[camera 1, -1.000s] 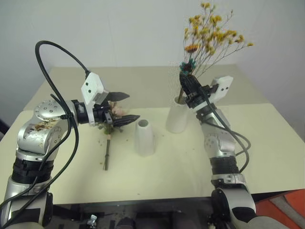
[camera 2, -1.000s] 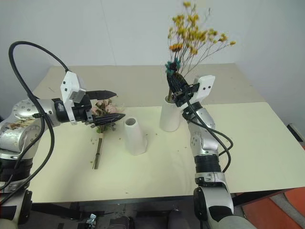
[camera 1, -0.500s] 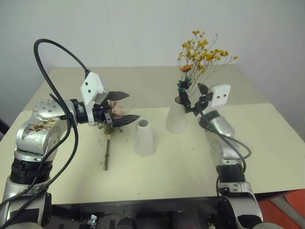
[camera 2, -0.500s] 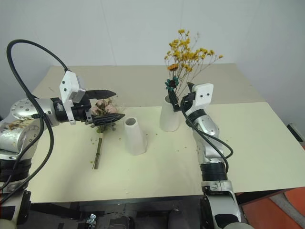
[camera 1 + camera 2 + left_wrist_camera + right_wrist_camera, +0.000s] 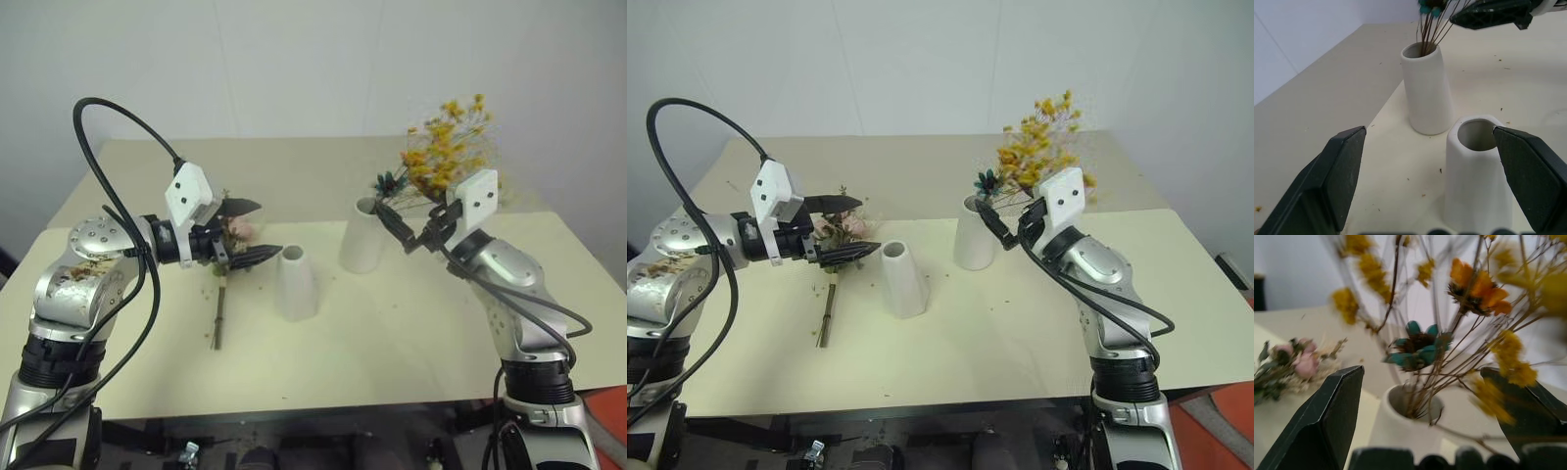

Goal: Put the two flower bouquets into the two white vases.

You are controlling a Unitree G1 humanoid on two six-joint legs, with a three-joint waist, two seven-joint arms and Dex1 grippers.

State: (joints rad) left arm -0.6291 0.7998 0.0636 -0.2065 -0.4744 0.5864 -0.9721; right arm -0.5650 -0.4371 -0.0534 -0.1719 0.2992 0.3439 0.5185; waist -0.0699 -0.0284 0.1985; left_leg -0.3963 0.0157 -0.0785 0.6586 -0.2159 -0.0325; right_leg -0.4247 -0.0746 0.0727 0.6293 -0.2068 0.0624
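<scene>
The spray of tiny yellow blossoms on thin brown stems [image 5: 443,157] stands in the taller, wider-mouthed matte white vase [image 5: 363,235] and leans away toward the robot's right. The right gripper [image 5: 418,228] hangs just beside that vase's mouth with its black fingers spread wide and stems and yellow blossoms still between them. The bouquet of pink roses with green leaves and white filler [image 5: 844,227] lies flat on the pale cream bench [image 5: 392,333], its brown stem pointing toward the robot, near the shorter, narrow-mouthed white vase [image 5: 297,282], which stands empty. The left gripper [image 5: 247,230] hovers just above the rose heads, fingers wide apart and empty.

The step in hand looks like the right gripper letting go of the yellow spray and drawing back from the vase. A good grasp of the roses would likely take the brown stem below the blooms rather than the soft heads, so nothing is crushed and the stem end stays free. The narrow mouth leaves little margin: the stem should hang upright and centred before lowering, or the light vase may tip.
</scene>
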